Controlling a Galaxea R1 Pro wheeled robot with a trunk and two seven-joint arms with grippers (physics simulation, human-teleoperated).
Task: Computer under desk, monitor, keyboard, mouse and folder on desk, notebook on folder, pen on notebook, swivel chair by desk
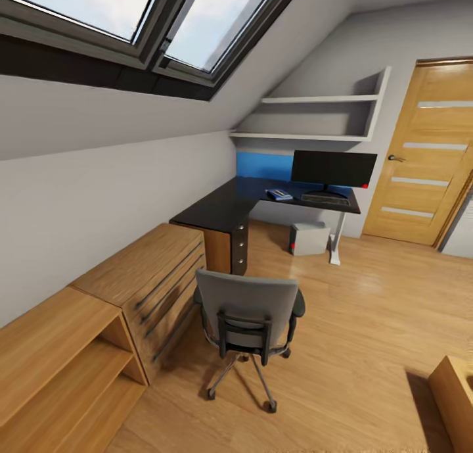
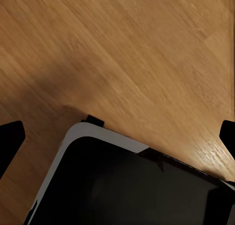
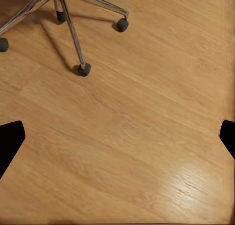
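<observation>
1. Standing on the dark surface [image 1: 223, 206]: monitor [image 1: 334, 168], with keyboard [image 1: 325, 198] in front and a blue item [image 1: 280, 194] beside it.
2. Computer [image 1: 309, 238] sits beneath.
3. Swivel chair [image 1: 248, 315] is well apart, on the floor [image 1: 368, 308].
4. Left hand [image 2: 117, 132] and right hand [image 3: 117, 137]: both spread wide, empty.

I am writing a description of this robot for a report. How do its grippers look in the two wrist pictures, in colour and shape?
Little of them shows. The left gripper appears as two flat black fingertips at opposite picture edges, with angled ends. The right gripper looks the same: plain black fingertips, with no cables or markings visible. The arms cannot be described from these pictures.
</observation>
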